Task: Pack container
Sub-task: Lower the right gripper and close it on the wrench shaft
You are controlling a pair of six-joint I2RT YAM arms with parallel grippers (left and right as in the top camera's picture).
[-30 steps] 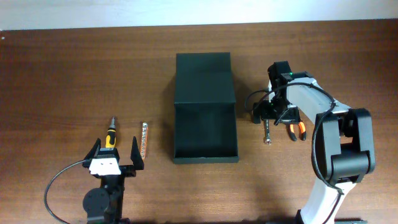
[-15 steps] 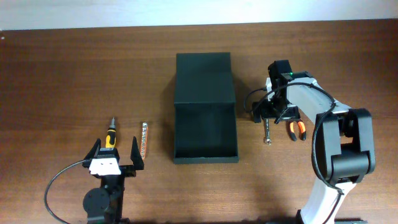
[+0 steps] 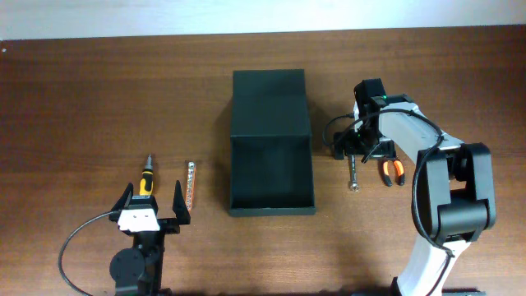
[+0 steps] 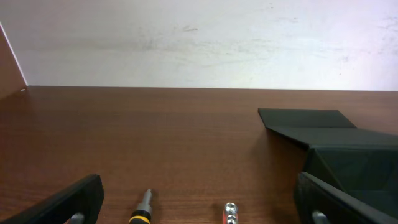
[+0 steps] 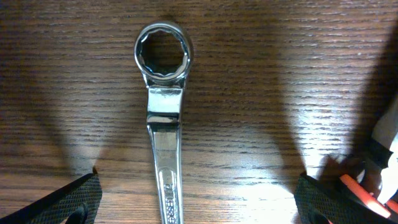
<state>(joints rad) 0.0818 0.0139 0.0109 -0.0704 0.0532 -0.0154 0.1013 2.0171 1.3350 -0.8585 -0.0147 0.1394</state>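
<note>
Around the container (image 3: 269, 107): wood table (image 3: 82, 99), pale wall (image 4: 199, 37) beyond.
Container: mid-table, open, flap back.
Left of it: screwdriver (image 3: 145, 179), bit strip (image 3: 190, 184) — left gripper (image 3: 154, 199) spread apart.
Right of it: wrench (image 3: 352, 173), pliers (image 3: 393, 170) — right gripper (image 3: 359, 154) spread apart over wrench.

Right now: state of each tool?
Left tool: open, holding nothing.
Right tool: open over the wrench, holding nothing.
</note>
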